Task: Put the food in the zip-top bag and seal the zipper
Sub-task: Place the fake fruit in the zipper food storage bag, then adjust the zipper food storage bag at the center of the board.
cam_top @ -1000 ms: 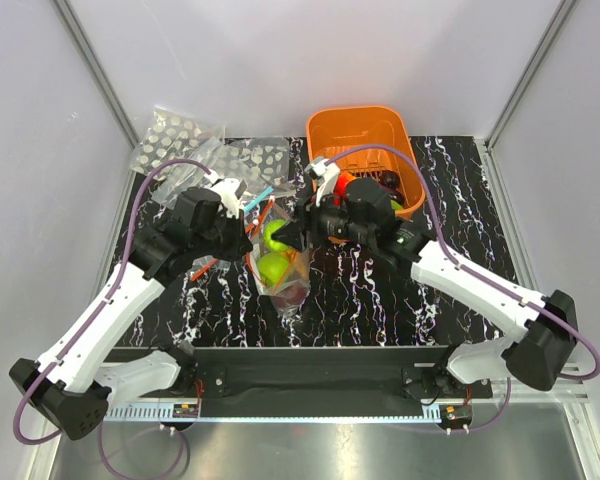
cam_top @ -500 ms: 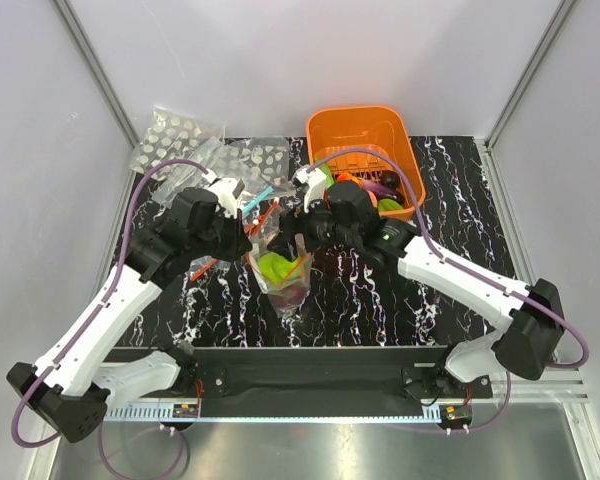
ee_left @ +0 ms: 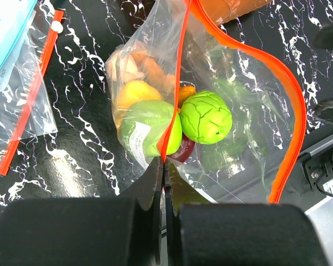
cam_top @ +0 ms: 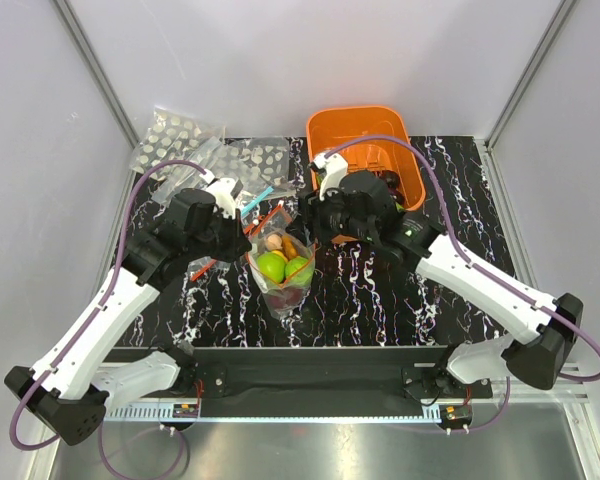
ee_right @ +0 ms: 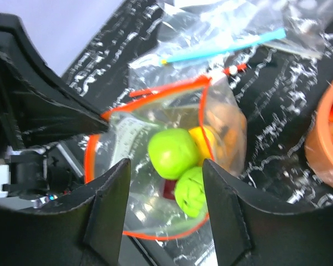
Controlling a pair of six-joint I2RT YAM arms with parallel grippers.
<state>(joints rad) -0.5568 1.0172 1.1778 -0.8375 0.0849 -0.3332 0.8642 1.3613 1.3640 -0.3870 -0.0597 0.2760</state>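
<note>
Where crowded by a claw half a second ago, found the mouth of the clear soft plastic zip-top bag (cam_top: 278,262) uncovered. Logged the right gripper (cam_top: 315,218) pulled back toward the orange plastic basket (cam_top: 365,125), with fingers spread wide and nothing between them in the right wrist view. Counted one more piece inside than a second ago: a wrinkled green ball at the right of the mouth, beside the glossy green fruit (ee_right: 172,152) and a yellow piece (ee_right: 202,138). Judged a drop just completed.

Found the left gripper (ee_left: 164,165) unmoved, jaws pressed together on the thin red-orange zipper strip (ee_left: 177,83) at the near lip, holding that side up and the mouth gaping. Placed the bag on the black marbled tabletop (cam_top: 460,175) between the two grippers, slumped but open upward.

Could not tell how much food remains in the basket; mostly hidden behind the right arm. Reckoned loading partly done and the zipper wholly unsealed; another fetch likely before any pressing of the strip.
</note>
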